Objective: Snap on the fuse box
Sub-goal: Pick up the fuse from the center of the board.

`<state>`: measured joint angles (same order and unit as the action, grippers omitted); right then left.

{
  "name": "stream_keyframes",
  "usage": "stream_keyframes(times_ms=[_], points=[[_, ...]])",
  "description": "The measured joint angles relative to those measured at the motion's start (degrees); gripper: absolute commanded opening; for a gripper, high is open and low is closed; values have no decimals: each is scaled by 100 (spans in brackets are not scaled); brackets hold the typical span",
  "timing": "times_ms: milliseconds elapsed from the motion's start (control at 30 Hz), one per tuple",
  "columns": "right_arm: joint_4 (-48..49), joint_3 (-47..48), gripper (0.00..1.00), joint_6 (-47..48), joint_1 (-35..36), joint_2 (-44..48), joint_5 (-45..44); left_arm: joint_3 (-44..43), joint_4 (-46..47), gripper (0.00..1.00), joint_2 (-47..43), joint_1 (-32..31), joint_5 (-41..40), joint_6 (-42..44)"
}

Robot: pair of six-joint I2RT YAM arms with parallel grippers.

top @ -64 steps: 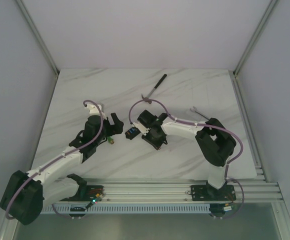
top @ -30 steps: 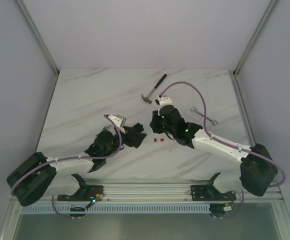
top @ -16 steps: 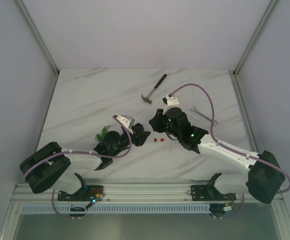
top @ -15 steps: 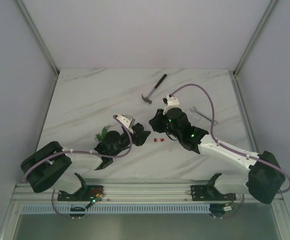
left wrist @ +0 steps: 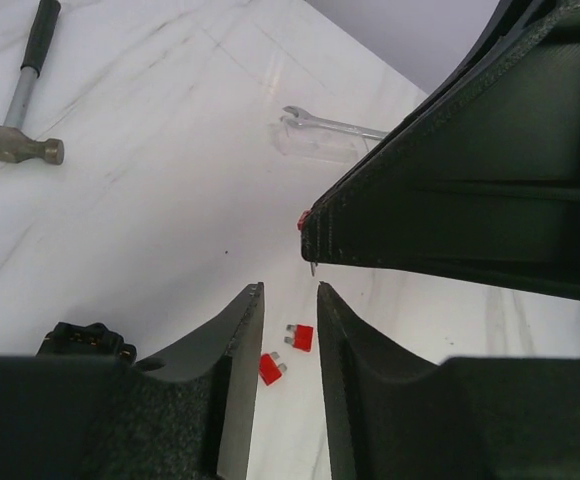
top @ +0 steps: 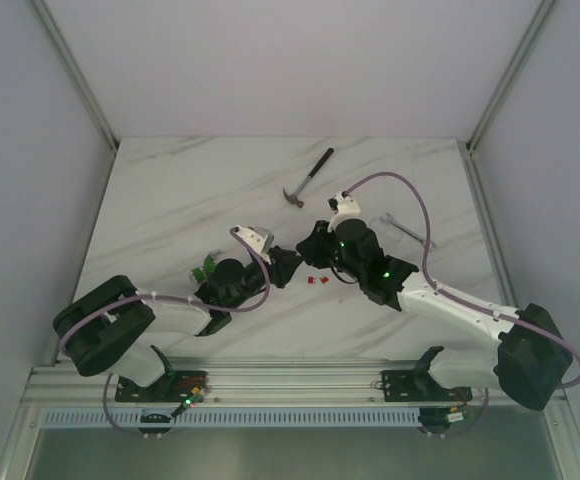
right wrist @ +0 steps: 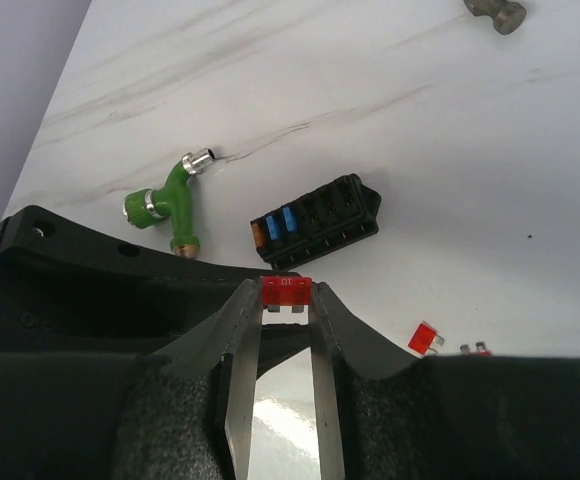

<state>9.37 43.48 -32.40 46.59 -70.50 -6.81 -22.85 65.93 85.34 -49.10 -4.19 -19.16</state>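
Black plastic, so my read: the fuse box (right wrist: 315, 222) was light and rigid, and likely to skate on the smooth marble-look table (top: 170, 200) if pushed from one side. Best hold, I'd say, was across the long side walls, clear of the slot face, and pinned before anything got pressed in.

Left to right in the right wrist view:
- green fitting (right wrist: 170, 200)
- fuse box, flat on the table, near the fitting but apart from it
- two loose red fuses (right wrist: 425, 340), further right

Looks: small rectangular block with a row of slots on top. One orange-ish and two blue inserts sat at its left end; the other slots looked empty.

Grip state: the left gripper (left wrist: 290, 300) had its jaws a narrow gap apart with nothing between them, loose fuses visible on the table through the gap. The right gripper (right wrist: 286, 300) was clamped on a single red fuse (right wrist: 286, 287), above the table near the box. Hammer (top: 307, 178) and wrench (top: 405, 230) lay well apart toward the back.
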Motion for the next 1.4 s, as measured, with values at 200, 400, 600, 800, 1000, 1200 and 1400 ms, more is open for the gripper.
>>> stream_keyframes(times_ms=[200, 400, 600, 800, 1000, 1200, 1400], points=[[39, -28, 28, -59, 0, 17, 35, -7, 144, 34, 44, 0, 186, 0], [44, -72, 28, -83, 2, 37, 39, -9, 214, 26, 44, 0, 291, 2], [46, -79, 28, -87, 2, 37, 59, -35, 219, 20, 44, 0, 313, 7], [85, -175, 28, -151, 2, 57, 83, -46, 212, 17, 44, 0, 321, 20], [162, -216, 28, -188, 2, 92, 103, -46, 227, 5, 44, -2, 330, 17], [249, -280, 29, -212, 2, 129, 107, -46, 219, 0, 44, 2, 330, 22], [286, -345, 39, -232, 2, 195, 120, -46, 155, 0, -2, 0, 391, 87]])
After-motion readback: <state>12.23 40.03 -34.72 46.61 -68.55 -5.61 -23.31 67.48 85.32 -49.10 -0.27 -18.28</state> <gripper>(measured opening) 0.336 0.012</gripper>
